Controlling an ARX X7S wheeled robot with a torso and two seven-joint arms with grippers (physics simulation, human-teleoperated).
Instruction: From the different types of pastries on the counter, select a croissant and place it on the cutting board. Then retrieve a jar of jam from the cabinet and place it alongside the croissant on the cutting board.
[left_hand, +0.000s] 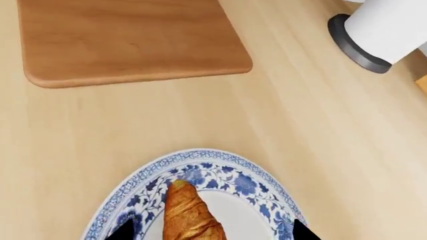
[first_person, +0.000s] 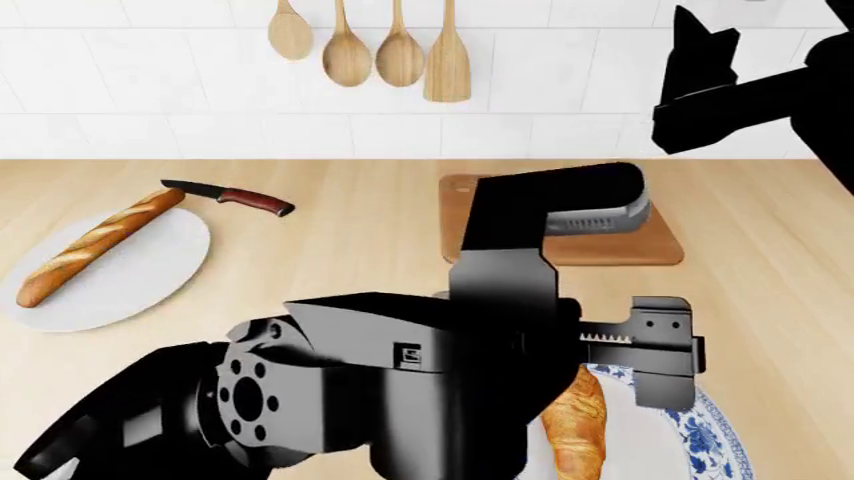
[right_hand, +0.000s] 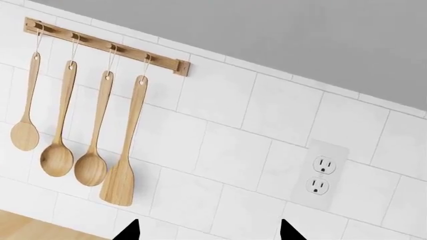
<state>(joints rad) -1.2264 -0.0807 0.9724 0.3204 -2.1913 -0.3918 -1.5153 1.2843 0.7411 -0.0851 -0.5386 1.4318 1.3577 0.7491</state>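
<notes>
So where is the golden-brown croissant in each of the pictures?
Left wrist view: the plump golden-brown ridged croissant lies on the blue-patterned plate at the bottom edge.
Head view: it peeks out low and right of centre, beside the left arm.
Right wrist view: not in it, only wall and spoons.
Shared landmark: the reddish-brown wooden cutting board, in both views beyond the plate.

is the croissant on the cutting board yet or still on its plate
Still on the plate: the croissant lies on the blue-patterned dish between the left gripper fingertips; the cutting board is bare.
</notes>
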